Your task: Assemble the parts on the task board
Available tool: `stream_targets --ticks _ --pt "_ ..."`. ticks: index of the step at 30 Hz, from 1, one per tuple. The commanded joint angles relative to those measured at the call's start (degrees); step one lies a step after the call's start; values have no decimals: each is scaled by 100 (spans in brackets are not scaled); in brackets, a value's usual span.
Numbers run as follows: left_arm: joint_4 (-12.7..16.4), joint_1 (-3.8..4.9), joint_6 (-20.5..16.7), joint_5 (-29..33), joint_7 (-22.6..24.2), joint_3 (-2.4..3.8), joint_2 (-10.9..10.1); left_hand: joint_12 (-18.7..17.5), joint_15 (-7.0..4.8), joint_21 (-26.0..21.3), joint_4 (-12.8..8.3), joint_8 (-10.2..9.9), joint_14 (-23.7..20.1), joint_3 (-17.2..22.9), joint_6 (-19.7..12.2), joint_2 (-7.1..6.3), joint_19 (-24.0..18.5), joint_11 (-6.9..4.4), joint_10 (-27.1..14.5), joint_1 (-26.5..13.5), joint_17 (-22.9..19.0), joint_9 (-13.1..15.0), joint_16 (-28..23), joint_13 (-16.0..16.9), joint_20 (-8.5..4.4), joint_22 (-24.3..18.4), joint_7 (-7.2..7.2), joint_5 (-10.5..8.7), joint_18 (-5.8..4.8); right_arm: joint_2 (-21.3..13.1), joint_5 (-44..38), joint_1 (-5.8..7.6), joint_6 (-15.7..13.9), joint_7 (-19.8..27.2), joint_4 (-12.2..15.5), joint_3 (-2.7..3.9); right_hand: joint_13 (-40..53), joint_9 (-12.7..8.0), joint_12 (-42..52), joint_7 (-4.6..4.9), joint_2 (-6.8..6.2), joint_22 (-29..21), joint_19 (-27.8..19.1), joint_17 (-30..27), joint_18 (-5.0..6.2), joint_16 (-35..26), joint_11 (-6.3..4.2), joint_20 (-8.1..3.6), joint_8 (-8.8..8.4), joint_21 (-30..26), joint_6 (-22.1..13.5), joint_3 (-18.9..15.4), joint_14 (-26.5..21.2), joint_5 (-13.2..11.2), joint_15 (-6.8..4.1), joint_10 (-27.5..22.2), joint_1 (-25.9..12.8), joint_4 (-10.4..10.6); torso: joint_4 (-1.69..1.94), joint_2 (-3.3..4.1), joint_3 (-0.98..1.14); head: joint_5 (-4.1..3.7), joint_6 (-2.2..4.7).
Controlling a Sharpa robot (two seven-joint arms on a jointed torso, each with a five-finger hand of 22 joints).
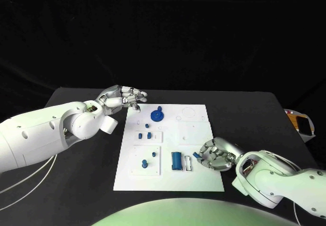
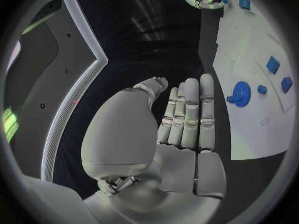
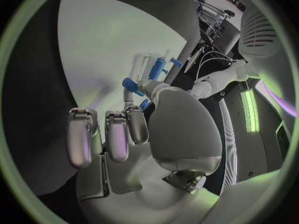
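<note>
Right hand (image 1: 216, 157) sits nearest, at the near right edge of the task board (image 1: 170, 181) — thumb and a finger pinch a small blue part (image 3: 132, 84), other fingers curled side by side. Blue cylinder (image 1: 176, 161) lies just beside it on the board, w/ a small blue peg (image 1: 144, 164) a bit further left. Mid-board: two little blue blocks (image 1: 144, 135). Farther back, a blue gear (image 1: 158, 115). Left hand (image 1: 122, 99) hangs at the board's far left corner — fingers straight and pressed together in the left wrist view, holding nothing.
</note>
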Motion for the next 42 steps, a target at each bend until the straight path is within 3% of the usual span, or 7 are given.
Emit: stream_targets --ticks 1,10,16,27,30,42 --pt "17 0 41 41 66 3 7 33 -4 -15 -11 28 -30 32 -40 15 40 -5 -45 57 7 -5 23 5 7 -2 8 27 76 57 358 -1 38 194 20 -2 498 259 36 -59 -2 1330 392 980 -83 28 26 -30 193 22 8 511 480 -23 40 19 -140 -519 -7 3 6 7 -6" --pt "17 0 64 40 52 3 10 35 -4 -12 -17 29 -31 34 -40 16 42 -4 -46 70 8 -5 22 5 6 0 10 25 76 234 555 -3 384 146 -79 -3 512 255 49 -67 -50 1321 380 973 -77 25 22 -33 169 -9 34 377 478 73 36 26 -467 -464 1 1 -1 -3 -4" --pt "21 0 73 40 45 3 7 35 -3 -11 -21 29 -32 36 -41 17 43 -3 -48 78 8 -5 22 4 5 2 11 26 76 359 613 -31 580 14 -169 -4 525 227 59 -65 -72 1318 376 967 -75 22 25 -32 121 -19 74 183 477 -125 39 30 -755 -348 2 6 3 -4 -10" --pt "26 0 94 40 32 3 -1 36 -3 -8 -26 29 -33 40 -41 21 44 -2 -50 90 8 -6 21 4 4 4 12 27 75 452 591 -48 439 -167 -270 -4 531 181 61 -70 -87 1319 379 969 -76 22 26 -29 56 -15 174 -186 478 -428 41 41 -1111 -92 -3 1 3 -1 -11" --pt "29 0 105 38 26 3 -6 36 -3 -8 -26 29 -33 40 -41 21 44 -2 -50 90 8 -6 21 4 4 4 12 27 75 469 559 -54 390 -208 -302 -4 538 179 66 -85 -96 1320 380 972 -76 23 12 -38 53 -12 219 -311 478 -238 29 47 -1173 -21 -6 4 6 7 -11" --pt "31 0 118 35 11 2 -17 36 -3 -7 -25 30 -34 41 -41 24 44 -1 -51 91 8 -6 21 3 4 5 13 27 75 514 480 -64 404 -267 -335 -4 544 177 72 -88 -94 1320 381 972 -76 22 10 -41 51 -11 239 -382 478 -220 26 53 -1213 29 -1 4 6 -5 -15"
